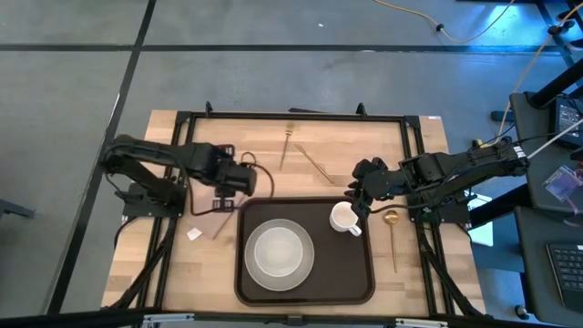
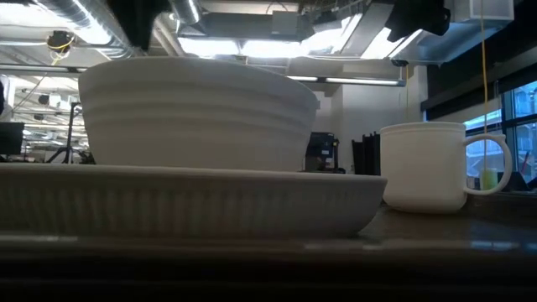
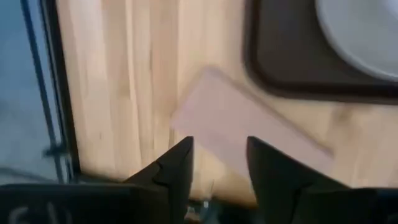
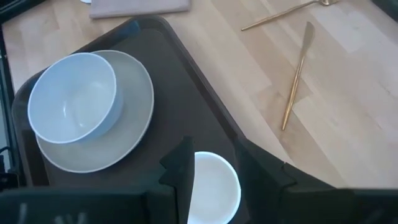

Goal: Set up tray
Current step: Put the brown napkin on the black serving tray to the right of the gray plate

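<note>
Pale wood worktop, dark brown tray flat at near centre, beige napkin just left of tray, gold fork and gold knife at far centre, gold spoon right of tray, small white scrap near left edge

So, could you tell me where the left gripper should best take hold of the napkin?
Probably at the napkin's free edge, coming straight down from above. It lies flat on the table beside the tray, and the left gripper hovers open over it, so pinching a thin edge looks likeliest.
</note>
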`<state>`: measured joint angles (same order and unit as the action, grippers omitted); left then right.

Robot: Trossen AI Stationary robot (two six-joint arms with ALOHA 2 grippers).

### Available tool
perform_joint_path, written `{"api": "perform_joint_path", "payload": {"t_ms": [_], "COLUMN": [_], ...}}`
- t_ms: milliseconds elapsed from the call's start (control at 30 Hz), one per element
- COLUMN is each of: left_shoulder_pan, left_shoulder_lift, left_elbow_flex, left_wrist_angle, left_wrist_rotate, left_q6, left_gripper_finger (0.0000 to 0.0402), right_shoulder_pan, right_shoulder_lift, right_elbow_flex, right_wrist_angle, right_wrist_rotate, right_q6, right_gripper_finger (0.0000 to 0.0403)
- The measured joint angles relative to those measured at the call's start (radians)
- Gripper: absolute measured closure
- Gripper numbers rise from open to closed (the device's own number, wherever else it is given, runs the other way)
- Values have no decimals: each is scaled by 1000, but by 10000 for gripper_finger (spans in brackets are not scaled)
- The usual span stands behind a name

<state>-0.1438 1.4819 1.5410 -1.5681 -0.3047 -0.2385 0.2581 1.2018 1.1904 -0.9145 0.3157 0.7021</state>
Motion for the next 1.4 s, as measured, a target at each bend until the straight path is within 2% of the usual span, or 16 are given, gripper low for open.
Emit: {"api": "perform_joint_path", "payload": {"t_ms": [133, 233, 400, 567, 900, 1000, 1100, 1233, 1300, 1400], "left_shoulder_pan": [52, 93, 174, 217, 218, 230, 233, 233, 231, 231], "left_shoulder_lift": [-57, -99, -129, -129, -129, -128, -128, -124, -124, -124], "left_elbow_flex": [-165, -303, -505, -638, -668, -668, -668, -668, -668, -668], "left_wrist_angle": [19, 121, 273, 314, 336, 341, 343, 356, 364, 354], "left_wrist_rotate": [32, 29, 60, 44, 29, 88, 127, 72, 47, 74], "left_q6": [-160, -235, -299, -303, -370, -380, -377, -373, -409, -496], "left_gripper_finger": [260, 260, 260, 260, 260, 255, 230, 185, 171, 164], "right_shoulder_pan": [-1, -1, -3, -8, -8, -8, -8, -7, -8, -8], "right_shoulder_lift": [0, 0, 0, 0, 0, 0, 0, 0, 0, 0], "right_elbow_flex": [0, 0, 0, 0, 0, 0, 0, 0, 0, 0], "right_wrist_angle": [6, 6, 6, 6, 6, 6, 6, 6, 6, 6], "right_wrist_rotate": [3, 42, 75, 75, 75, 75, 75, 75, 74, 74], "right_q6": [0, 1, 24, 53, 80, 92, 105, 107, 108, 123], "right_gripper_finger": [286, 286, 286, 286, 286, 286, 286, 286, 286, 286]}}
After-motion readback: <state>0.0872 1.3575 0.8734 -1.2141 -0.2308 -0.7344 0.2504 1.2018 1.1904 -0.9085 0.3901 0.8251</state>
